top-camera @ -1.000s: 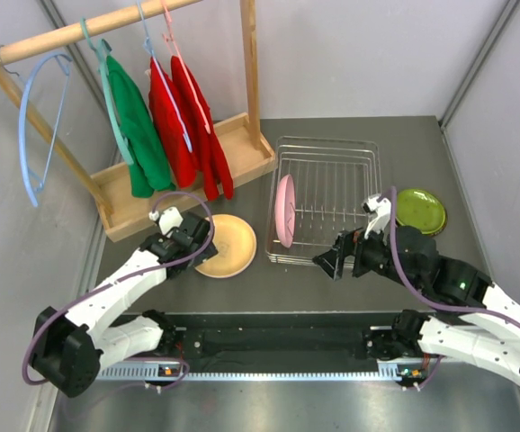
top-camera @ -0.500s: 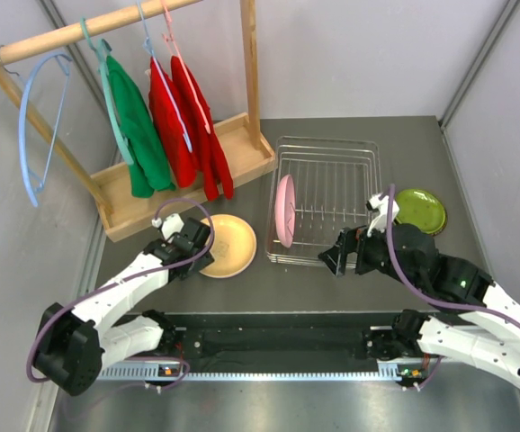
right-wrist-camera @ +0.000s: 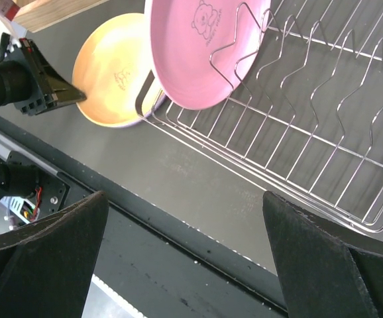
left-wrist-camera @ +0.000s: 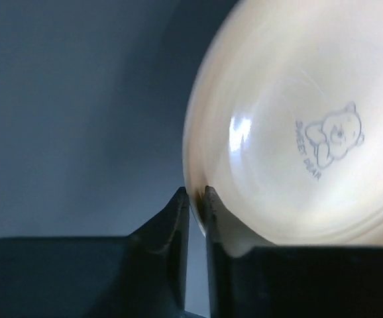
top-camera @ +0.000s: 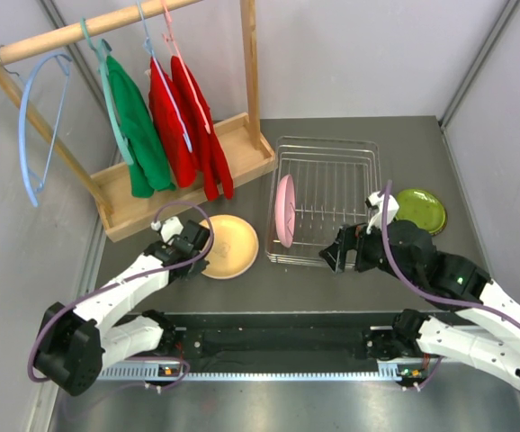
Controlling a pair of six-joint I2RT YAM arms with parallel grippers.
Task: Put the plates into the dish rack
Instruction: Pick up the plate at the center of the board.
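Lena: Since a second ago the left gripper has gone from wide open to nearly closed at the near-left edge of the orange-tan plate. The right arm has hardly shifted.

Omar: From above, where is everything?

Lena: That plate lies flat on the table, just left of the dish rack and near the clothes stand. A pink plate stands on edge at the rack's left end. A lime green plate lies flat just right of the rack. The right gripper hangs at the rack's near side.

Omar: And the left wrist view?

Lena: The two fingers stand very close together with the rim of the orange-tan plate between them, one finger outside and one inside. It looks like a pinch on the rim. A bear print shows on the plate.

Omar: The right wrist view?

Lena: The right gripper has its jaws spread fully and holds nothing. Below it is the near-left corner of the dish rack. The pink plate stands between the wires. Farther left, the left gripper is at the edge of the orange-tan plate.

Omar: How should this step be done well?

Lena: I think the hold is thin, on the edge only. So the pinch should be firm before any lifting. Then the arm should lift slowly, turn the plate upright, and aim for a free slot right of the pink plate without knocking it. Otherwise the plate may swing or slip.
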